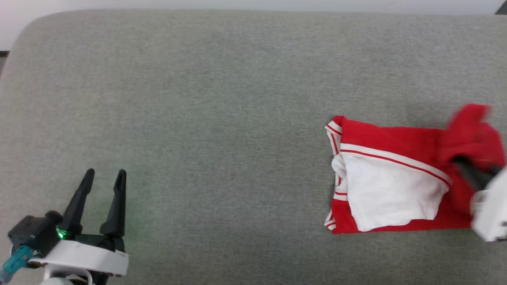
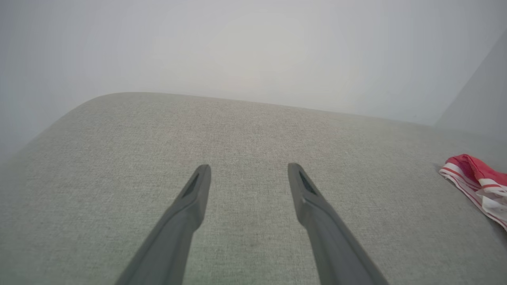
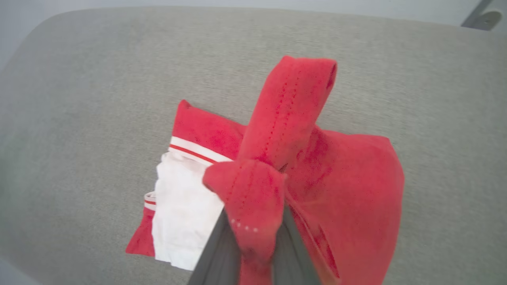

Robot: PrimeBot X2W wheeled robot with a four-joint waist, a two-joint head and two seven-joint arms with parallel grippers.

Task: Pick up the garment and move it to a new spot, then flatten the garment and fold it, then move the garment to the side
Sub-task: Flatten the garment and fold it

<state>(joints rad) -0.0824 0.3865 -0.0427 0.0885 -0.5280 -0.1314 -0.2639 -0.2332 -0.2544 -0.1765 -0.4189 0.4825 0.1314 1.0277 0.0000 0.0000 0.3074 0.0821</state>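
The garment [image 1: 388,174] is a red T-shirt with white sleeves and striped trim, lying folded at the right of a grey cushion [image 1: 222,118]. My right gripper [image 1: 465,168] is shut on the garment's right edge and lifts a bunch of red cloth off the surface. In the right wrist view the garment [image 3: 340,186] drapes over and between the two fingers of my right gripper [image 3: 253,233], with a white sleeve lying flat to the left. My left gripper [image 1: 105,173] stands open at the lower left, far from the garment. In the left wrist view its fingers [image 2: 194,190] are apart over bare fabric, and the garment's striped edge [image 2: 475,182] shows at far right.
The grey cushion has a rounded far-left corner [image 1: 43,23] and a pale wall behind its far edge. A dark object [image 3: 485,18] sits beyond the cushion's far right corner. Bare cushion stretches between the two grippers.
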